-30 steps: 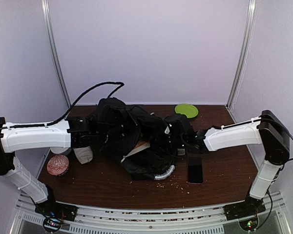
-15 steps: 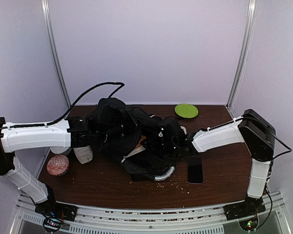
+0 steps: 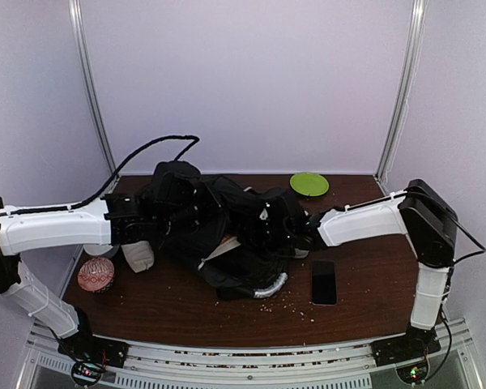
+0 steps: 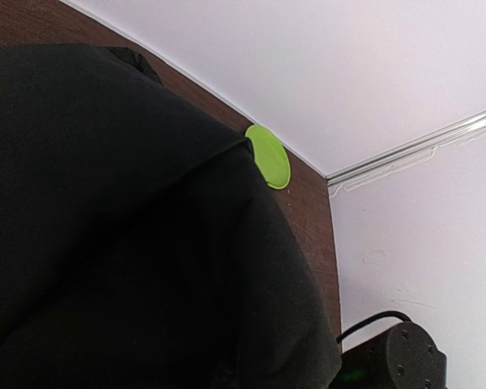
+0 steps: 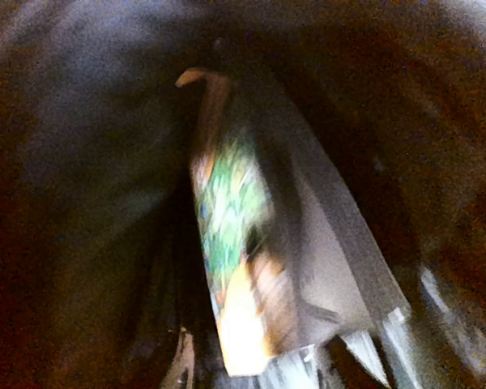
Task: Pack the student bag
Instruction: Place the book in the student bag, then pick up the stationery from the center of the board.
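The student bag [image 3: 215,223], a big black backpack, lies crumpled mid-table. My left arm's wrist [image 3: 128,219] ends at the bag's left side, and the fingers are buried in the fabric, shut on it and holding that side up. In the left wrist view black bag cloth [image 4: 121,243] fills about half the picture. My right arm's wrist [image 3: 306,231] reaches into the bag from the right, its gripper hidden inside. The blurred right wrist view shows the dark interior and a flat, colourful book-like item [image 5: 235,243] standing on edge; how the jaws stand cannot be told.
A black phone [image 3: 323,281] lies right of the bag and a green disc [image 3: 309,183] at the back right. A beige pouch [image 3: 138,255] and a patterned red-white ball [image 3: 95,275] sit at the left. A silvery item [image 3: 274,285] and crumbs lie by the bag's front.
My right arm has pushed leftward, deeper into the bag, with its elbow raised. The left arm has shifted only slightly and still holds the fabric up.
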Controlling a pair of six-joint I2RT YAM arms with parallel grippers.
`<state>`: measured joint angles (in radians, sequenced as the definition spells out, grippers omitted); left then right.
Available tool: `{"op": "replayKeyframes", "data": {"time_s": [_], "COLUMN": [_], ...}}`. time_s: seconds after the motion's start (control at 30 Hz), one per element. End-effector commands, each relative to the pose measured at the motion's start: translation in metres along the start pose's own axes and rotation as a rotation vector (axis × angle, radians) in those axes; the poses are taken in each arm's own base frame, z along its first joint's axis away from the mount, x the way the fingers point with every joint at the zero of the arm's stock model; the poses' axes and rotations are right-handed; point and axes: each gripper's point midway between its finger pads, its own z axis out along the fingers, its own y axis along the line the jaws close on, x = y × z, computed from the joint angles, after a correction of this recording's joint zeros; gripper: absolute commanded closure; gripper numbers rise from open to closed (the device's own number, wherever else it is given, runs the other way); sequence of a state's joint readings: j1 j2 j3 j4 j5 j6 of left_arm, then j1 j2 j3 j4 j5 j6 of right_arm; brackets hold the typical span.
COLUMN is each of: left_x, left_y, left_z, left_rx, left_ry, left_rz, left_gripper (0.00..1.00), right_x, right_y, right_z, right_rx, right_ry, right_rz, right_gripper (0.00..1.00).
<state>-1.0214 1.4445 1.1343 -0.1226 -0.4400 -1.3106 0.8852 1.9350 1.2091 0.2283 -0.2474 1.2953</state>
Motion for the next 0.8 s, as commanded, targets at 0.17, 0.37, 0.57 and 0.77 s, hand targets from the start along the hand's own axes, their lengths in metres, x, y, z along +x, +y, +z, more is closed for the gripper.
{"op": "replayKeyframes", "data": {"time_s": [0.17, 0.37, 0.57, 0.77], "left_x": [-0.053, -0.075, -0.062, -0.029], "left_y": [-0.022, -0.009, 0.010, 0.035], "left_z": [-0.013, -0.028, -0.038, -0.035], "left_rx": [0.113, 0.000, -0.029, -0.013], "left_ry": [-0.080, -0.069, 0.005, 0.126], "left_rz": [0.012, 0.248, 0.458, 0.523], "left_gripper": [1.00, 1.00, 1.00, 1.00], "right_x": [0.024, 0.013, -0.036, -0.064], "right_y": [0.024, -0.023, -0.085, -0.102], "right_z": [-0.090, -0.163, -0.207, -0.185], "right_rx": [-0.006, 0.204, 0.307, 0.406], "right_ry": [0.084, -0.004, -0.315, -0.328], "right_rz": [-0.265, -0.465, -0.386, -0.375], "right_gripper": [0.37, 0.35, 0.16, 0.08]}}
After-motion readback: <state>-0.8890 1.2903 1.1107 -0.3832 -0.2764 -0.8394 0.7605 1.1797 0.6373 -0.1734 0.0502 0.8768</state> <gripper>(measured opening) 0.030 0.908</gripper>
